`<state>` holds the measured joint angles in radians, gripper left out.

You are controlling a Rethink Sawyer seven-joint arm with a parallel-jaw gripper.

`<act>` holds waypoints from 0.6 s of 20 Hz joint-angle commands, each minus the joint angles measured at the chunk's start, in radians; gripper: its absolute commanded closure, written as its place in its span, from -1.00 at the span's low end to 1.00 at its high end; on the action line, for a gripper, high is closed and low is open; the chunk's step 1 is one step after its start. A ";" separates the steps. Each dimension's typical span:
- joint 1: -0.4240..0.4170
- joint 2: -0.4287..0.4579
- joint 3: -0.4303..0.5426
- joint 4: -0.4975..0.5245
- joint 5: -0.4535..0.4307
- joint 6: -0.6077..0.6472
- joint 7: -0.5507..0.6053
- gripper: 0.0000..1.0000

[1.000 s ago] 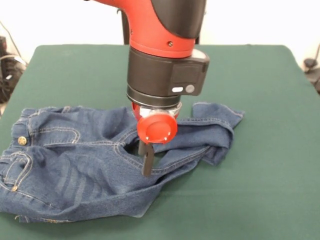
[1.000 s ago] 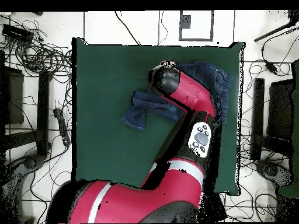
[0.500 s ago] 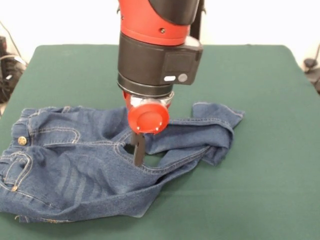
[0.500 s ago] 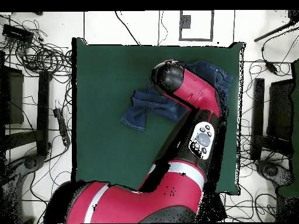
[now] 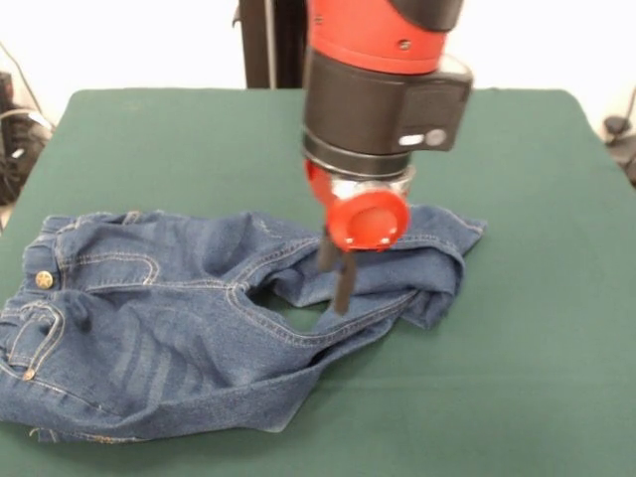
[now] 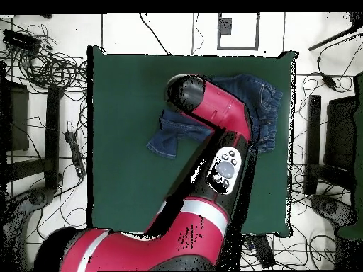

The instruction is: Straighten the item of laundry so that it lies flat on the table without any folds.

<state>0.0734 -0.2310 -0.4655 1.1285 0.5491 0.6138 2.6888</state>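
Front view: jeans (image 5: 149, 318) lie on the green table (image 5: 556, 348), waistband w/ brass button (image 5: 44, 279) at picture left. One leg runs toward picture right, then doubles back on itself near the cuff (image 5: 437, 238); fabric is bunched around the crotch, w/ a small patch of table showing through. Not flat.

End effector (image 5: 336, 273) hangs below the red/black arm (image 5: 383, 94), over the folded leg section. Its dark fingers (image 5: 343, 283) sit apart, tips at or just above the denim; contact cannot be confirmed, and the gripper is open.

Overhead view: arm covers the mid part of the jeans; the folded leg end (image 6: 170, 134) shows on one side of it, the waist on the other.
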 commanded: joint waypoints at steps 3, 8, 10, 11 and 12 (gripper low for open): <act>0.082 0.042 0.010 0.102 0.060 0.190 0.414 -1.00; 0.099 0.046 -0.015 0.109 0.043 0.245 0.454 -1.00; 0.105 0.039 -0.021 0.131 0.037 0.265 0.464 -1.00; 0.108 0.031 -0.019 0.149 0.036 0.263 0.465 -1.00; 0.109 0.027 -0.019 0.159 0.033 0.260 0.463 -1.00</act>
<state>0.1509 -0.2373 -0.5054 1.1404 0.5571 0.7458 2.8408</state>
